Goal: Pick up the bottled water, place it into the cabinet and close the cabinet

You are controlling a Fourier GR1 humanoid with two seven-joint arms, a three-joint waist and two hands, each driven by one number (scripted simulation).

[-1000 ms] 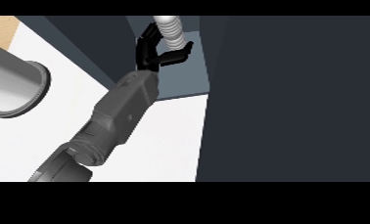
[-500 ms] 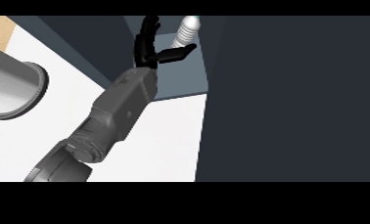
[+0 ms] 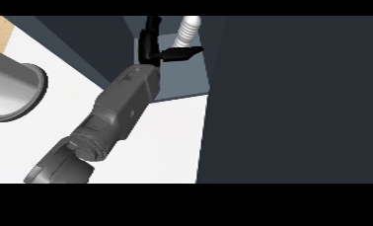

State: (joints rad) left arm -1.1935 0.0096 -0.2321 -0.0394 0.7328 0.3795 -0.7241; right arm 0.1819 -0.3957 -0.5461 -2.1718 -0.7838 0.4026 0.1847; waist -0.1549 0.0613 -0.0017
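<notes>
Head view: one hand [image 3: 154, 47] reaches into the cabinet [image 3: 182, 79], fingers spread, holding nothing. The bottled water [image 3: 188, 31] leans just beside its thumb, inside already. Grasping looks still to be done. Next I think the hand closes its fingers around the bottle.

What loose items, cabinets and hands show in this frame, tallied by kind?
Bottled water: 1, inside the cabinet, leaning.
Cabinet: 1, door open.
Metal pot: 1, at the left edge of the white counter.
Hand: 1, fingers straight, thumb beside the bottle; which arm it belongs to is unclear.
Total: 4.
</notes>
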